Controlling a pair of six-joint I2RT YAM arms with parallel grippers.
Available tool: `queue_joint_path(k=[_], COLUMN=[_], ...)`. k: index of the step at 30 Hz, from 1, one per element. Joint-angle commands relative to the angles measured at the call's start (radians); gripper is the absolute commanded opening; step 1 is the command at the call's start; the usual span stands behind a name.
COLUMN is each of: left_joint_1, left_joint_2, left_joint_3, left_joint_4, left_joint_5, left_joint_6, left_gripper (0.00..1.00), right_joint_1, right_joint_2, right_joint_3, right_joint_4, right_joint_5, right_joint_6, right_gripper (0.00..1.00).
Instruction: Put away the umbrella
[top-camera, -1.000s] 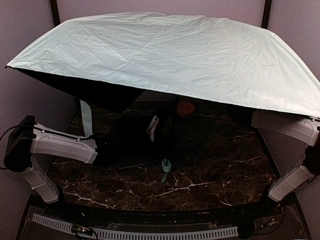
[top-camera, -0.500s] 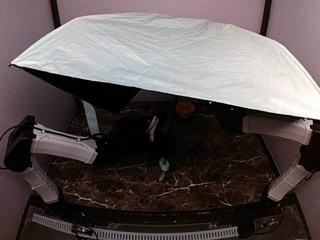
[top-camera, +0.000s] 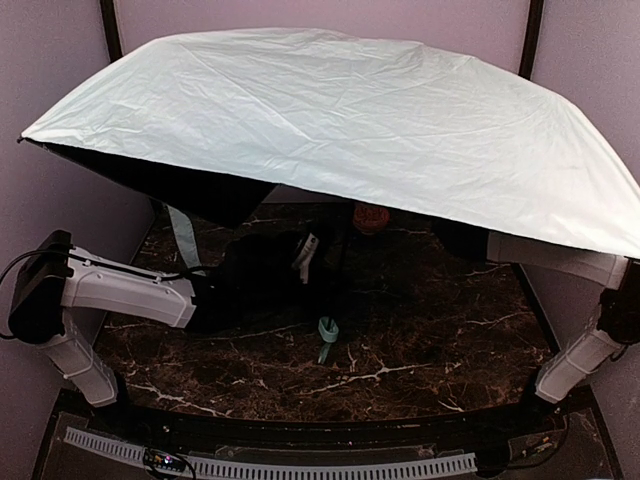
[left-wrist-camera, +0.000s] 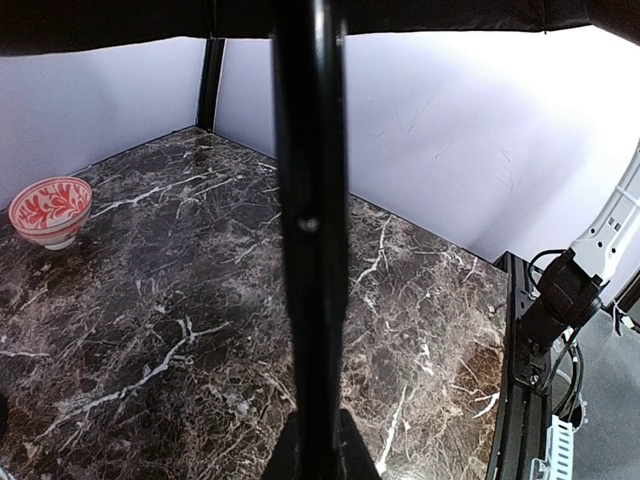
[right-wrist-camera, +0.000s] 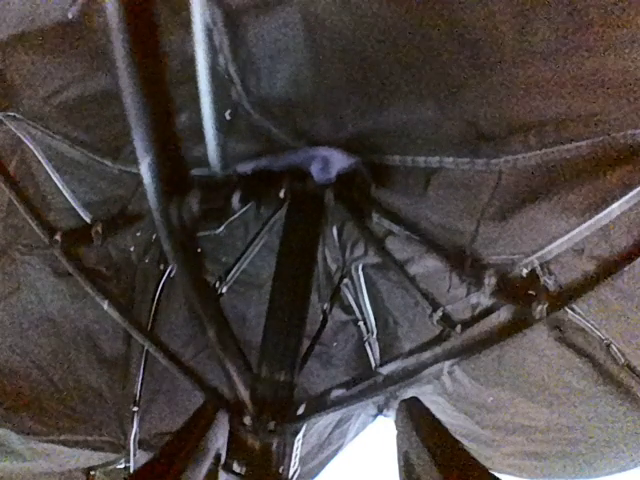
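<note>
The umbrella stands open above the table, its shaft clenched in the left pincer. The right pincer, higher above the table, faces the ribs. It is not gripping anything. A skewed push could bend ribs or twist the shaft loose.

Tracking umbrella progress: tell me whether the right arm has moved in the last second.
Yes. In the top view the right arm has slid slightly left, closer to the red bowl.

Overhead view above the umbrella; both wrist views close beneath it.
</note>
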Motion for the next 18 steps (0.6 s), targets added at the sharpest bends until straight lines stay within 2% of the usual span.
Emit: queue_joint_path(k=[1, 7, 14, 18], left_joint_1=[-0.006, -0.005, -0.002, 0.04], left_joint_2=[-0.012, -0.014, -0.043, -0.079], left_joint_3=[0.03, 0.041, 0.048, 0.048], left_joint_4=[0.073, 0.064, 0.089, 0.151], left_joint_5=[-0.001, 0.001, 0.011, 0.05], left_joint_6=[0.026, 0.027, 0.076, 0.096], left_gripper=[0.0, 0.0, 0.0, 0.0], right_joint_1=[0.007, 0.007, 0.007, 0.007], right_joint_2=[-0.007, -0.009, -0.018, -0.032], right_joint_3=[0.054, 0.054, 0.032, 0.01], right_joint_4=[0.006, 0.005, -0.1, -0.27], right_joint_5=[0.031, 0.029, -0.009, -0.19], right_joint_6=[-0.045, -0.056, -0.045, 0.02], right_gripper=[0.58, 0.36, 0.21, 0.19])
